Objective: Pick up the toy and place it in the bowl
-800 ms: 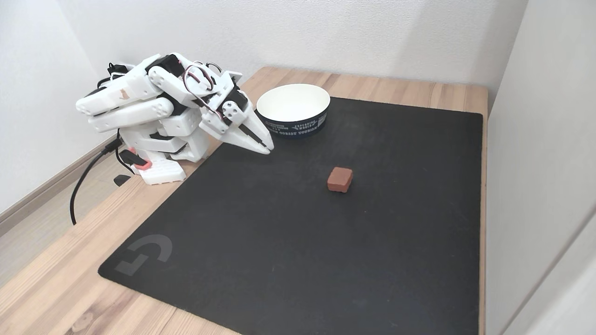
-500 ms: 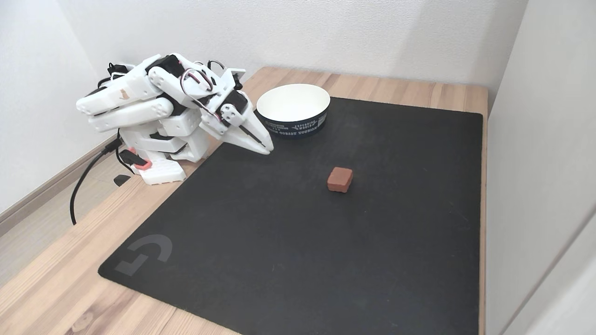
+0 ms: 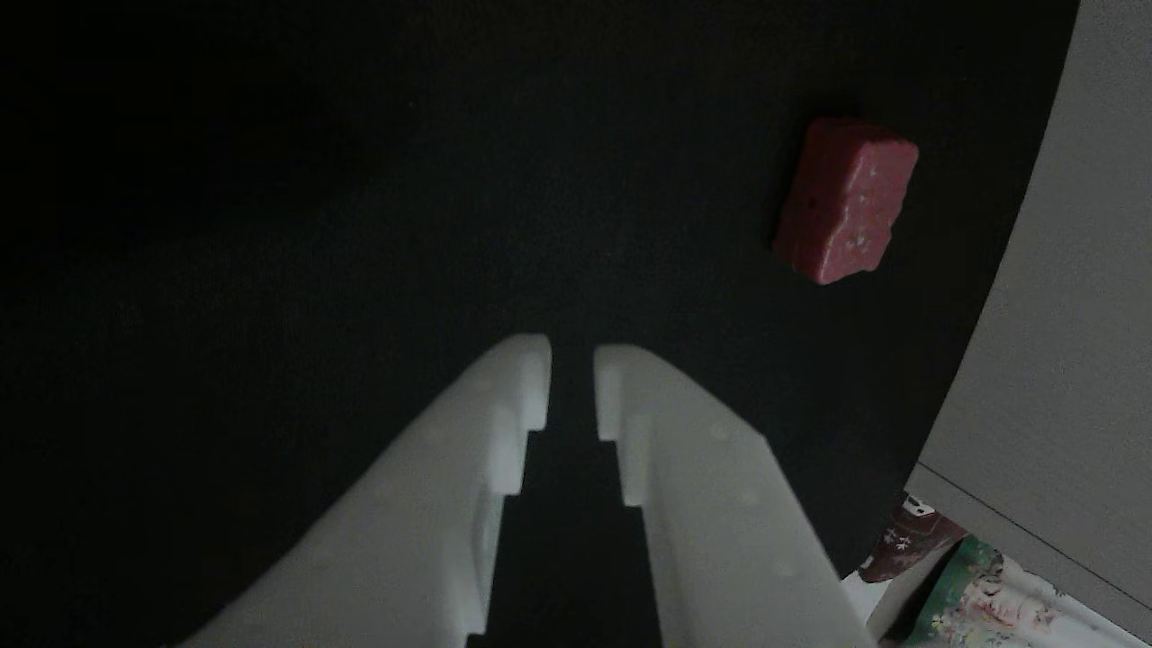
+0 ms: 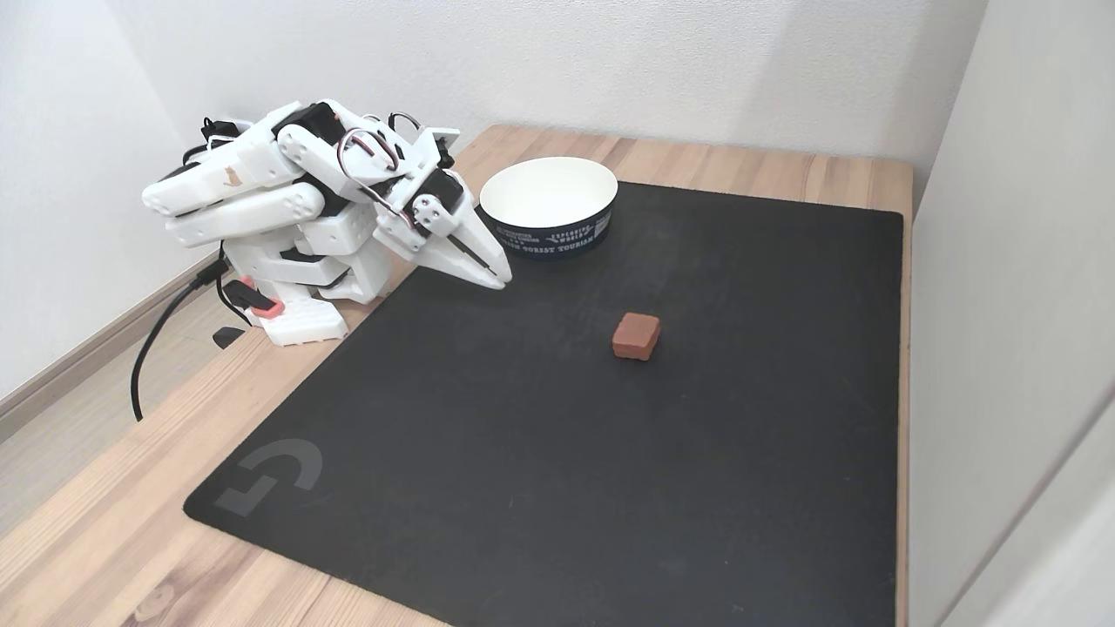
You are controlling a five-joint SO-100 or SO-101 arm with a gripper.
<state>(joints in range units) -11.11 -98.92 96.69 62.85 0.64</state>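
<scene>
The toy (image 4: 635, 336) lay on the black mat (image 4: 540, 453), well apart from my gripper (image 4: 500, 278), whose jaws I saw nearly closed and empty; the bowl (image 4: 549, 205) stood at the mat's far edge.

A white robot arm (image 4: 261, 200) sat folded at the left of a wooden tabletop (image 4: 104, 522). Its claw (image 4: 498, 277) pointed down over a black mat (image 4: 566, 470), near a bowl (image 4: 549, 228). A red toy (image 4: 635, 336) lay apart.

Your fixed view is bright, evenly lit, sharp, shadows soft. Your other view is dim and underexposed: black mat (image 3: 270, 180) featureless, near white fingers (image 3: 720, 504) blurred.
</scene>
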